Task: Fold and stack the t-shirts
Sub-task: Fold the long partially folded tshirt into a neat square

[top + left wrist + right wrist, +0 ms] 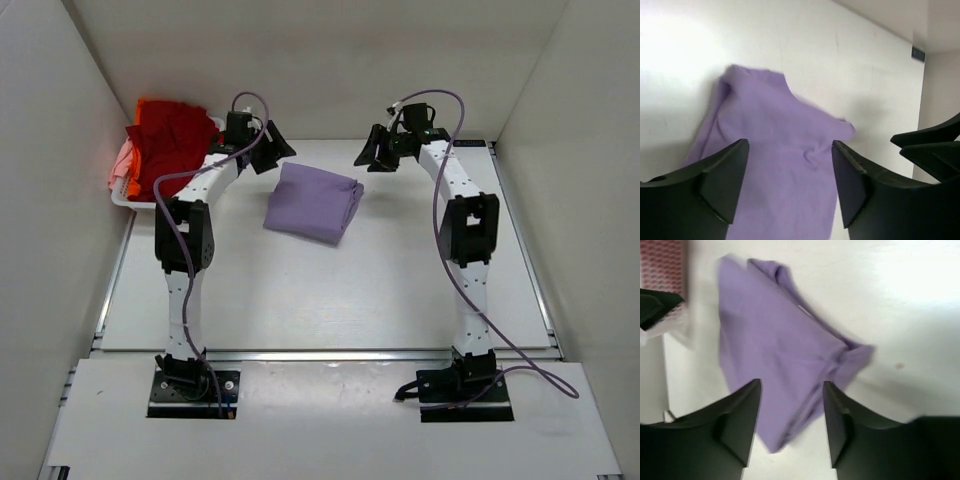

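White bench from above: I see the folded lavender t-shirt (313,203) at upper centre, between and just below my left gripper (272,152) and right gripper (375,152), both open, empty, about equally near.

Enclosure: plain white panels on three sides: back wall (320,60), left wall (50,220), right wall (595,220). All are bare and matt.
Table (330,300): flat white top with a thin metal rail (535,290) along each side edge.
Front ledge (330,415): a separate white panel across the near side, lightly scuffed.
Basket (135,202): white plastic, at the table's far left corner, close against the left wall.
Light: even and diffuse with soft shadows. In the wrist views the tabletop washes out to bright white in places.
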### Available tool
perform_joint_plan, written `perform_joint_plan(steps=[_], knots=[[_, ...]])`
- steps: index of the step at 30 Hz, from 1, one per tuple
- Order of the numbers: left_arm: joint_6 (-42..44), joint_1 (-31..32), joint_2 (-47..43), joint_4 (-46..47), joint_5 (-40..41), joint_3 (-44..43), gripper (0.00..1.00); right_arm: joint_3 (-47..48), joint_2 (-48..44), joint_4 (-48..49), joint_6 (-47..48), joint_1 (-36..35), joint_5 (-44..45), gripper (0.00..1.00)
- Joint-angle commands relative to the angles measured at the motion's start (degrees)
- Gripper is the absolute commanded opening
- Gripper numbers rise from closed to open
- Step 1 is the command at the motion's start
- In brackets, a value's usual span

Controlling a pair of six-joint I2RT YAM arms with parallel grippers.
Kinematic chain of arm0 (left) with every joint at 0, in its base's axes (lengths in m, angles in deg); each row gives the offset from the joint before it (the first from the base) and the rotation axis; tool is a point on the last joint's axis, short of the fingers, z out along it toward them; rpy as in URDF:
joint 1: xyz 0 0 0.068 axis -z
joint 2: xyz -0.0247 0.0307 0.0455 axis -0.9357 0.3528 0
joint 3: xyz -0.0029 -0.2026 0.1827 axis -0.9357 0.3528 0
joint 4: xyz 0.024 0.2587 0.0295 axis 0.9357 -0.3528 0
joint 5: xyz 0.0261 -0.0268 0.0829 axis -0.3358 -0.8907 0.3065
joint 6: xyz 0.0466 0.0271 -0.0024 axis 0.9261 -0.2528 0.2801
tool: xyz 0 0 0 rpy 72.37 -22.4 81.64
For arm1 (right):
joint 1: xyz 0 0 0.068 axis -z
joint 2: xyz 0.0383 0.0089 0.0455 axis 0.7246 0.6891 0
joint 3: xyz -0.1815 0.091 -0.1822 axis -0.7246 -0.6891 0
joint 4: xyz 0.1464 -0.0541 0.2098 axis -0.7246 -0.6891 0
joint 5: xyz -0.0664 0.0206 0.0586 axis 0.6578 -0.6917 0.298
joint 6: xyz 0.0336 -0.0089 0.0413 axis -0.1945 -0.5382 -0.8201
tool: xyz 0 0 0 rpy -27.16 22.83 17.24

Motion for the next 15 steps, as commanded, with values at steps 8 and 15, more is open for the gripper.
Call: perform_joint_plan(steps=[8, 15], knots=[[-4.65, -3.35, -7.56, 9.95, -5.94, 18.72, 0.83, 21.41, 13.50, -21.64, 4.02, -2.76, 8.52, 0.65], [-4.47, -3.71, -23.46, 14.44, -8.49, 37.70, 0.82, -5.76, 0.89, -5.53, -3.87, -6.89, 15.21, 0.83]])
